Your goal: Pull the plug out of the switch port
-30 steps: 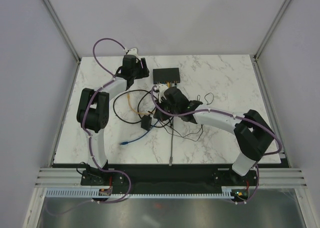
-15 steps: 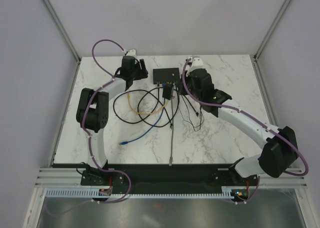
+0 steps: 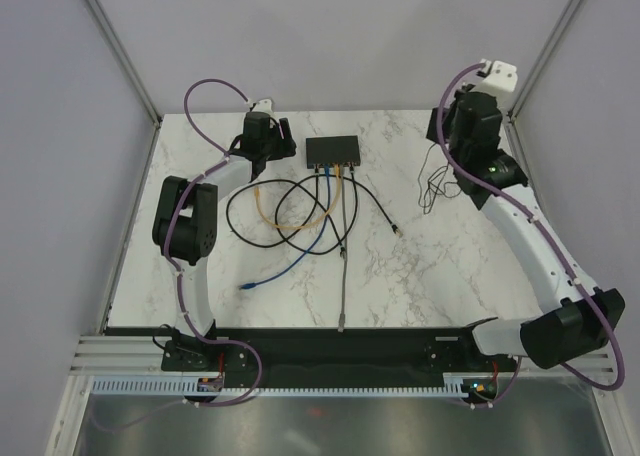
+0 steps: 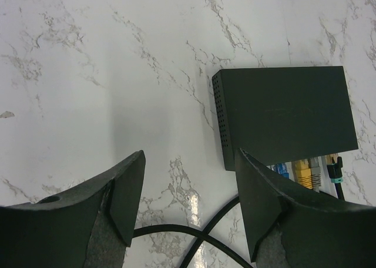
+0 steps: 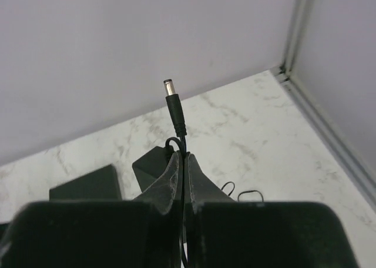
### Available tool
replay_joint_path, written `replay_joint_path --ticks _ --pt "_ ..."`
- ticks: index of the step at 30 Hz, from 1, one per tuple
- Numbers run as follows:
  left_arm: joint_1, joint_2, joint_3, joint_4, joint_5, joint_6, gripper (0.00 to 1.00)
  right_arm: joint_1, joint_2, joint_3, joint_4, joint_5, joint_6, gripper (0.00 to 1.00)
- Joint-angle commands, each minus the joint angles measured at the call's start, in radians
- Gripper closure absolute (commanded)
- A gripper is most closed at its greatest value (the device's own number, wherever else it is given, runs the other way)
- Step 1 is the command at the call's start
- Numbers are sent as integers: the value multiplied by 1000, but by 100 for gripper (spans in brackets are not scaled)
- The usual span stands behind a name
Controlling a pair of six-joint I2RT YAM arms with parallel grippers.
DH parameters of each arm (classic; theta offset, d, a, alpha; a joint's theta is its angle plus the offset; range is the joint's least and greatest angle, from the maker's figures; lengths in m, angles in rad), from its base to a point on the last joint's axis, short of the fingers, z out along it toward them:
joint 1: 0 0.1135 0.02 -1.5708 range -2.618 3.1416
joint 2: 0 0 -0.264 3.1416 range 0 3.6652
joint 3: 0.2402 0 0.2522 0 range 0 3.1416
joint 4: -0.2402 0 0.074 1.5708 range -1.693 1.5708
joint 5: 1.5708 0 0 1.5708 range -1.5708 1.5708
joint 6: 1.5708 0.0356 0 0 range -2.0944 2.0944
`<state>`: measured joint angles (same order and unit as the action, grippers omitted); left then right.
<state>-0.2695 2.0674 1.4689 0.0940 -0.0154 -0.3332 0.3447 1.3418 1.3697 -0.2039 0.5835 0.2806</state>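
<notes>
The switch (image 3: 333, 152) is a flat black box at the back middle of the table. It also shows in the left wrist view (image 4: 285, 112), with blue, yellow and teal plugs (image 4: 305, 173) in its sockets. My right gripper (image 3: 442, 128) is raised at the back right, away from the switch. In the right wrist view the gripper (image 5: 182, 156) is shut on a thin black cable, whose barrel plug (image 5: 174, 103) sticks up free above the fingertips. My left gripper (image 4: 188, 197) is open and empty, low over the table just left of the switch.
A smaller black block (image 5: 148, 163) hangs just beyond my right fingers. The thin cable (image 3: 432, 186) dangles to the table. Orange, blue, black and grey cables (image 3: 300, 211) loop in front of the switch. A black cable (image 4: 176, 231) crosses under my left gripper.
My right arm has swung from the table's middle up to the back right, carrying the thin cable and the small black block away from the switch. The left arm has not moved.
</notes>
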Motion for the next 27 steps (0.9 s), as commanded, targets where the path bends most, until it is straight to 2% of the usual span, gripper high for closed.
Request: replay_joint_path --ticks 1,4,8,13,19,27 --pt "4 -36 7 47 6 -30 30 -110 -29 68 1 41 -18 100" --pt "4 -32 7 47 6 -30 30 -212 25 69 -2 -16 55 100" --pt "6 -21 10 47 6 -30 30 -303 104 40 3 21 158 100" --pt "4 -4 36 47 6 -30 30 -309 204 14 96 59 184 100" --pt "4 -7 39 47 6 -30 30 -322 406 -3 156 70 181 100" --pt "4 11 38 47 6 -30 30 -339 487 -44 186 42 183 100"
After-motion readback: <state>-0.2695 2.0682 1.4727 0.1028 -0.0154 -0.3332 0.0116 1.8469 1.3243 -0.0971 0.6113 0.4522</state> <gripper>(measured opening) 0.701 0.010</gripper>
